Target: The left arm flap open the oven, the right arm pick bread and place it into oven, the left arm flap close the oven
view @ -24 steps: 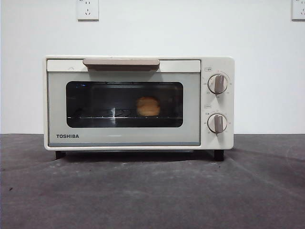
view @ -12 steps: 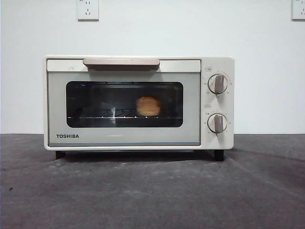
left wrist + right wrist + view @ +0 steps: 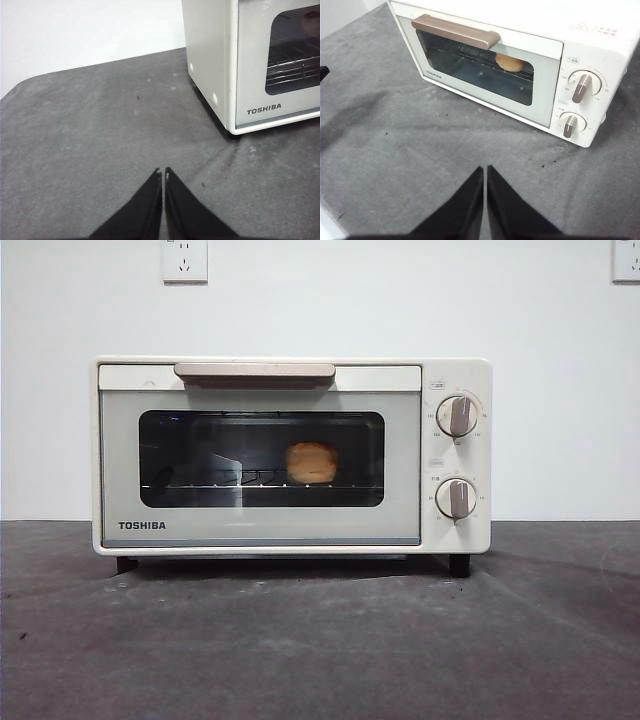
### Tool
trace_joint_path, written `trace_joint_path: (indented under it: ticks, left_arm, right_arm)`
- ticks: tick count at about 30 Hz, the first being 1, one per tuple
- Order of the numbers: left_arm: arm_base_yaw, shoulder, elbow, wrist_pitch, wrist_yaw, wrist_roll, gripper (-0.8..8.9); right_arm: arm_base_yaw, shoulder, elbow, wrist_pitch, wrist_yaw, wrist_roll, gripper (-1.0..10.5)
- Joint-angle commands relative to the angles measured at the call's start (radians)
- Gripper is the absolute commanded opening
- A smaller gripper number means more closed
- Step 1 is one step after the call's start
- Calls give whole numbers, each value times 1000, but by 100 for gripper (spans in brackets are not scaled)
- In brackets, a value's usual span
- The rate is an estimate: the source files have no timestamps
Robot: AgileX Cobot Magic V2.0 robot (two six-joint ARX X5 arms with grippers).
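Observation:
The cream-white TOSHIBA oven (image 3: 290,455) stands on the dark grey table with its door shut and the beige bar handle (image 3: 254,371) at the top. The bread (image 3: 311,462) lies on the wire rack inside, seen through the dark glass window. The right wrist view shows the oven (image 3: 520,70) and the bread (image 3: 509,62) behind the glass. The left wrist view shows the oven's left corner (image 3: 250,65). My left gripper (image 3: 163,173) is shut and empty, above the table left of the oven. My right gripper (image 3: 485,169) is shut and empty, in front of the oven.
Two round knobs (image 3: 456,416) sit on the oven's right panel. A white wall with two power sockets (image 3: 184,260) stands behind it. The grey table mat (image 3: 320,640) spreads in front of the oven.

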State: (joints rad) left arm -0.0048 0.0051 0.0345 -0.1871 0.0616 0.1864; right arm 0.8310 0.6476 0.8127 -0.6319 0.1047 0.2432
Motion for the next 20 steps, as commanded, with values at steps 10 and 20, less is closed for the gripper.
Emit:
trace_joint_path:
  ticks: [10, 20]
  left_arm:
    - [1, -2, -9, -26, 4, 7, 19]
    - [1, -2, -9, -25, 4, 7, 19]
  right_arm:
    - [-9, -4, 12, 10, 11, -8, 6]
    - [-431, -139, -71, 85, 32, -26, 6]
